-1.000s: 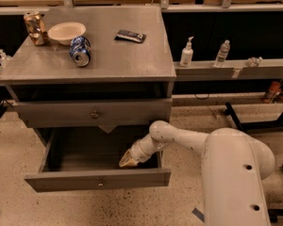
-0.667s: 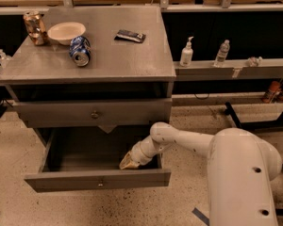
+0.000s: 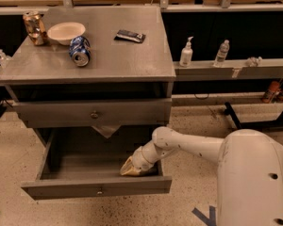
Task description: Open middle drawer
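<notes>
Middle drawer (image 3: 99,188): pulled well out of the cabinet. Its gray box is open to my view, with the small knob at the centre of the front.
Hand (image 3: 131,167): down inside the middle drawer, at its right front corner and just behind the front panel. It is pressed together; I cannot tell whether it touches the drawer floor.
Arm (image 3: 188,142): comes in from the right of the middle drawer and crosses its right wall.
Upper drawer (image 3: 94,113): directly above the middle drawer, front close in against the cabinet.
Counter (image 3: 127,65): above the middle drawer. It carries a bowl (image 3: 66,32), a blue can (image 3: 79,51) on its side, a brown can (image 3: 34,27) upright and a dark packet (image 3: 130,36).
Not yet done, in my judgement: the opening itself, since the drawer is still coming out of the cabinet.
Left, in my judgement: finish the pull, then lift my hand up and out of the middle drawer without catching its front panel. I cannot tell how much travel remains for the pull.
</notes>
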Controlling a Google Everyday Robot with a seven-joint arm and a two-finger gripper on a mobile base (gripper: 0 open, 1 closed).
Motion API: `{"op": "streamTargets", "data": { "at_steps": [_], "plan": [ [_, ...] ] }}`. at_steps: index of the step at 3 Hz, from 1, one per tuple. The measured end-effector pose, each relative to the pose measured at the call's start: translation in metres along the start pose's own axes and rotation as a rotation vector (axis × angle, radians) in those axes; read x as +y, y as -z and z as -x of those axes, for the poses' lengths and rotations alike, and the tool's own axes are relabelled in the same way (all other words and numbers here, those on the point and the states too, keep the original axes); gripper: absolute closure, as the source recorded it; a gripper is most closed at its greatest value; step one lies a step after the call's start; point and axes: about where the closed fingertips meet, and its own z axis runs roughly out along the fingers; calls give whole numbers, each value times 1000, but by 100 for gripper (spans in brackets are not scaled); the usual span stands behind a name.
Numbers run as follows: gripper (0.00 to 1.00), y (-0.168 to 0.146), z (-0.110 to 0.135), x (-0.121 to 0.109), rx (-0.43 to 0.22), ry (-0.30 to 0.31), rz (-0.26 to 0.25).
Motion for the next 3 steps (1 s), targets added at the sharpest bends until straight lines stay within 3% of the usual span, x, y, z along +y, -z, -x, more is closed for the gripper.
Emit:
{"op": "streamTargets", "data": {
  "at_steps": [1, 2, 3],
  "plan": [
    [100, 10, -3, 29, -15, -27, 4],
    [100, 11, -3, 30, -17, -31, 5],
    [100, 31, -9, 22, -64, -45, -77]
  ]
}}
